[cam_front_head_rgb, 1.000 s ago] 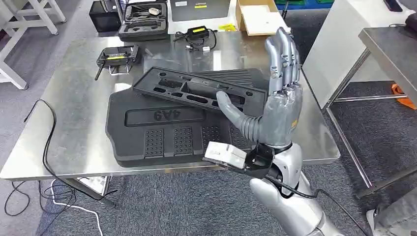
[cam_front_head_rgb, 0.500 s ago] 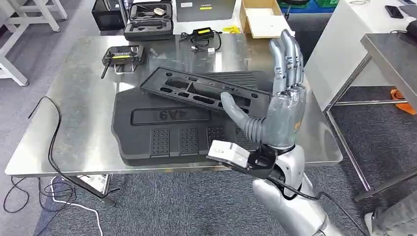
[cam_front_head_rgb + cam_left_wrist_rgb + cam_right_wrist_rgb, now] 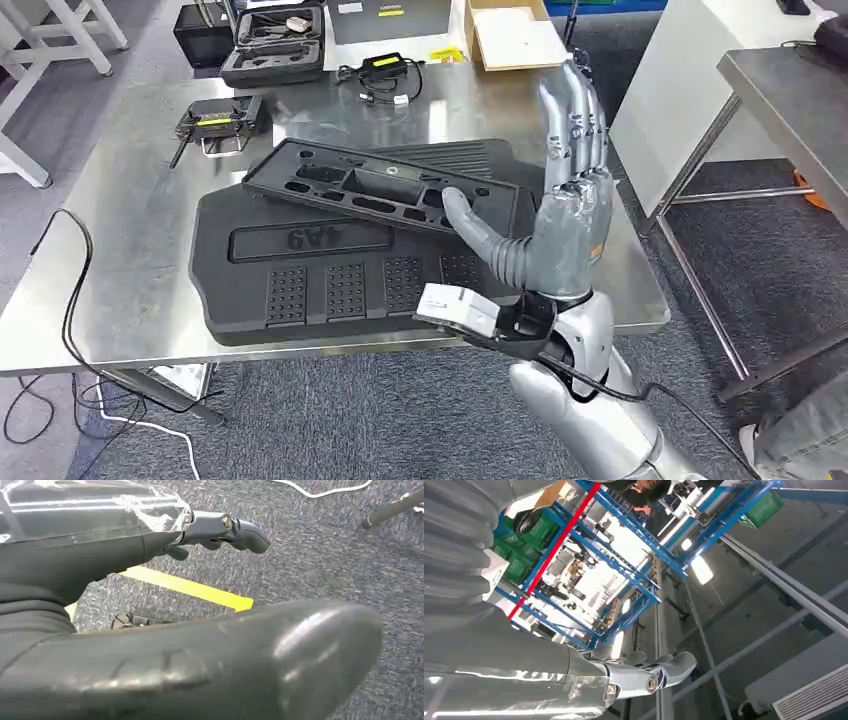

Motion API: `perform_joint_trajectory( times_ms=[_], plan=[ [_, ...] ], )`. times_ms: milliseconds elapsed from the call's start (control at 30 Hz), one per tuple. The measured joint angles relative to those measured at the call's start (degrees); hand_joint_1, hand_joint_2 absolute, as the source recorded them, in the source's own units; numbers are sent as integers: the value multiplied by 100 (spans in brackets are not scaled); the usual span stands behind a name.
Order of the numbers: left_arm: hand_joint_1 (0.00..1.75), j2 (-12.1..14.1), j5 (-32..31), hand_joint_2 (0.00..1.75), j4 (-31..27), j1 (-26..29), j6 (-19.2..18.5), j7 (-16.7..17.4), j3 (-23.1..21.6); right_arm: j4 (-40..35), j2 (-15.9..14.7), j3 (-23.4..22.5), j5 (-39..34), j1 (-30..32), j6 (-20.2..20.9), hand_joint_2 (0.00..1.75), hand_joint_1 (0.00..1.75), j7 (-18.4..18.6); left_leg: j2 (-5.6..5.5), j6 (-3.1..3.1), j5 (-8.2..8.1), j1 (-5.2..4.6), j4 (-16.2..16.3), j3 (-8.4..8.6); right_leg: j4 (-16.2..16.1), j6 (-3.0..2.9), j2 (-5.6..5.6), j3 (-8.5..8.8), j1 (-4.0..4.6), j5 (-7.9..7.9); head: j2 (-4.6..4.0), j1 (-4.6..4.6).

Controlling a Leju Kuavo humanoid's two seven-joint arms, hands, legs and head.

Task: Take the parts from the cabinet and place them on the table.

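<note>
From my seat, the large black tray (image 3: pixel 330 270) lies flat on the steel table (image 3: pixel 140 230), the slotted part (image 3: pixel 375 187) resting across it, long axis running left to right. My right hand (image 3: pixel 570 200) stands beside them, fingers straight, holding nothing. I can't judge my left hand (image 3: pixel 215 530).

Steel table (image 3: pixel 140 290), large black foam tray (image 3: pixel 330 275), controller (image 3: pixel 215 122), charger with cable (image 3: pixel 385 72)

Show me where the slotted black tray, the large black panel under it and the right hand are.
slotted black tray (image 3: pixel 345 180), head view, its middle.
large black panel (image 3: pixel 330 285), head view, gridded front.
right hand (image 3: pixel 570 225), head view, palm.
</note>
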Motion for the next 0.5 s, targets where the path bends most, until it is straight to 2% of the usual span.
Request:
perform_joint_trajectory(
  times_ms=[33,67,100,133,200,233,267,300,367,400,433,467,500],
  plan=[
    [0,0,0,0,0,-3,0,0,0,0,-2,0,6,-1,0,175,0,7,-2,45,265,-22,-504,239,2,-1,3,8,10,2,0,-2],
    [0,0,0,0,0,-3,0,0,0,0,-7,0,11,0,2,175,0,13,-7,103,447,-50,-1023,471,2,5,3,9,11,7,0,-4],
    [0,0,2,0,0,-2,0,0,0,0,-11,0,17,-3,2,175,0,13,-11,121,382,-78,-1184,549,7,32,1,-15,33,25,0,6],
    [0,0,2,0,0,-1,0,0,0,0,-15,0,22,0,0,175,0,13,-12,98,441,-101,-1216,516,4,59,0,-26,12,52,0,-7],
    [0,0,7,0,2,4,0,0,2,-2,-20,0,33,6,0,175,0,11,-12,110,447,-125,-1244,489,-16,118,-3,-32,-7,101,0,-7],
    [0,0,15,0,2,8,0,-2,2,-2,-24,0,35,12,0,175,0,9,-8,151,488,-95,-1299,487,-23,144,4,-28,12,117,0,-9],
    [0,-4,15,0,4,4,0,-2,2,-9,-37,0,41,28,0,175,0,4,38,183,550,-44,-1350,489,34,157,8,-40,-20,38,0,-13],
    [0,-4,17,0,4,-1,0,-4,2,-15,-44,0,54,27,0,175,0,-9,29,223,582,-54,-1364,459,189,188,7,-104,-7,-163,0,20],
    [0,-4,22,0,4,7,0,-4,2,-17,-46,0,70,46,-2,175,0,-24,51,264,623,-55,-1360,386,1004,231,7,-411,-18,-703,0,83],
    [0,-4,22,0,4,8,0,-4,2,-17,-46,0,72,72,-2,175,0,-26,57,267,645,-57,-1355,349,1431,254,7,-555,-18,-890,0,81],
    [0,-4,26,0,4,9,0,-4,2,-17,-48,0,74,99,-2,175,0,-30,58,264,666,-57,-1345,314,1653,271,6,-604,-20,-932,0,87],
    [0,-4,26,0,4,11,0,-4,2,-17,-48,0,74,119,-2,175,0,-33,58,257,678,-56,-1332,285,1594,277,6,-522,-23,-827,0,96],
    [0,-4,26,0,4,13,0,-4,2,-17,-55,0,81,123,-2,175,0,-41,58,248,684,-54,-1319,265,1300,272,6,-308,-27,-637,0,107]
  ],
)
